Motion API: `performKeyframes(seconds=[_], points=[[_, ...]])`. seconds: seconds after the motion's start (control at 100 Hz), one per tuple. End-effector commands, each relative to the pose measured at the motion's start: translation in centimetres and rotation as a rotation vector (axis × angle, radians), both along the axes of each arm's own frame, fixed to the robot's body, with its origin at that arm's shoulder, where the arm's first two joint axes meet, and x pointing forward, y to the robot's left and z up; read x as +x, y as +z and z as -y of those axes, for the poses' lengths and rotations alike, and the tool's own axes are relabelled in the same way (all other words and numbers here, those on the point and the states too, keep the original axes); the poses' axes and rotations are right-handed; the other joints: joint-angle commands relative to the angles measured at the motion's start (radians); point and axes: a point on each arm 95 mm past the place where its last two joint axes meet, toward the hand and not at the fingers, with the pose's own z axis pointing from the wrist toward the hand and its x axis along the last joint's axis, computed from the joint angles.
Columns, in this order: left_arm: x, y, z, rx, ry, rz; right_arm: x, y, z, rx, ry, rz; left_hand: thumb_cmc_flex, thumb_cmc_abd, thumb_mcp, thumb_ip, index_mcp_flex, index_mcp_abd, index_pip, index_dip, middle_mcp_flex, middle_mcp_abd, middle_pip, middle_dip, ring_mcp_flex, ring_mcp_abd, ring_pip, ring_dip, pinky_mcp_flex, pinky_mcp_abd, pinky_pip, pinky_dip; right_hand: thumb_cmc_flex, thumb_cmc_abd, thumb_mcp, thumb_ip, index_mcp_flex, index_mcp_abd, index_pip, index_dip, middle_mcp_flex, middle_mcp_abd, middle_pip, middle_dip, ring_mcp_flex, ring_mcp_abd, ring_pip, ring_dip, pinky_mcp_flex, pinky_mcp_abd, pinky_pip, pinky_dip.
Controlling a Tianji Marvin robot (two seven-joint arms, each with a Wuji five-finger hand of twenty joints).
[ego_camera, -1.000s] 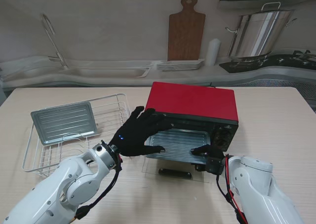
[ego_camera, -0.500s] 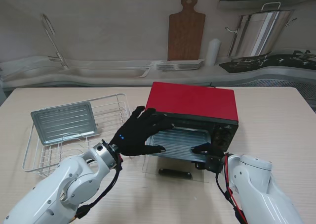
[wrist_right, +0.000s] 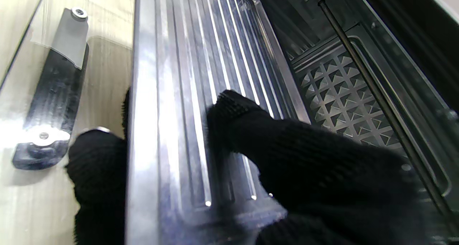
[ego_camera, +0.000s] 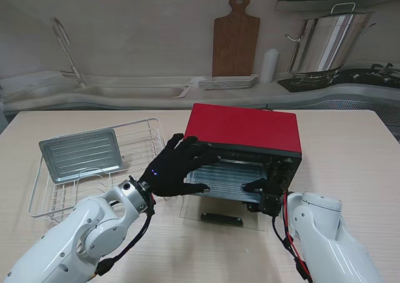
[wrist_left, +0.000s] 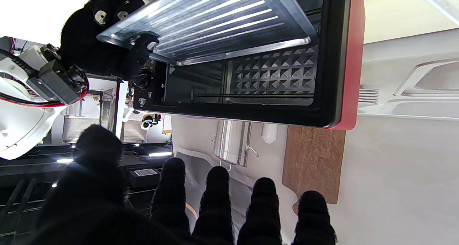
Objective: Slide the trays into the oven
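Note:
The red oven (ego_camera: 244,127) stands mid-table with its glass door (ego_camera: 187,212) folded down flat. A ribbed metal tray (ego_camera: 228,177) sits level, partly inside the oven mouth. My right hand (ego_camera: 262,189) is shut on its right front corner: in the right wrist view the thumb (wrist_right: 233,108) lies on the tray (wrist_right: 172,94) and fingers curl under the rim. My left hand (ego_camera: 172,170) is open and spread at the oven's left front, its thumb near the tray's left edge. A second tray (ego_camera: 81,153) lies in the wire rack (ego_camera: 140,130) to the left.
The door's dark handle (ego_camera: 222,218) lies nearest me on the table. Behind the table runs a counter with a sink, a stack of plates (ego_camera: 228,82), a wooden board (ego_camera: 235,39) and a steel pot (ego_camera: 325,42).
The tray has slid a little deeper into the oven, and my right hand has gone forward with it. My left hand has barely shifted.

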Motion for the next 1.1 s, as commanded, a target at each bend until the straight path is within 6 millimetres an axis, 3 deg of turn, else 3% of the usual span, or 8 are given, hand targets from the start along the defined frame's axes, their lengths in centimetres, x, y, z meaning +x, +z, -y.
performKeyframes(seconds=[0.0, 1.09], points=[[-0.24, 0.12, 0.24, 0.002, -0.003, -0.009, -0.02, 0.25, -0.91, 0.027, 0.015, 0.009, -0.010, 0.045, -0.032, 0.007, -0.015, -0.015, -0.004, 0.012, -0.021, -0.025, 0.001, -0.014, -0.001, -0.023, 0.009, -0.004, -0.015, -0.022, -0.043, -0.016, 0.099, 0.045, 0.085, 0.040, 0.049, -0.116, 0.103, 0.021, -0.017, 0.032, 0.027, 0.010, 0.068, 0.079, 0.073, 0.019, 0.041, -0.086, 0.064, 0.016], [-0.54, 0.18, 0.11, -0.012, -0.005, 0.000, -0.17, 0.28, -0.87, 0.017, -0.008, 0.000, -0.011, 0.046, -0.036, 0.008, -0.014, -0.014, -0.005, 0.012, -0.022, -0.025, 0.000, -0.014, -0.001, -0.022, 0.009, -0.005, -0.015, -0.021, -0.043, -0.017, 0.099, 0.052, 0.084, 0.034, 0.043, -0.107, 0.098, 0.012, -0.023, 0.036, 0.024, 0.005, 0.070, 0.078, 0.064, 0.018, 0.049, -0.087, 0.059, 0.011]])
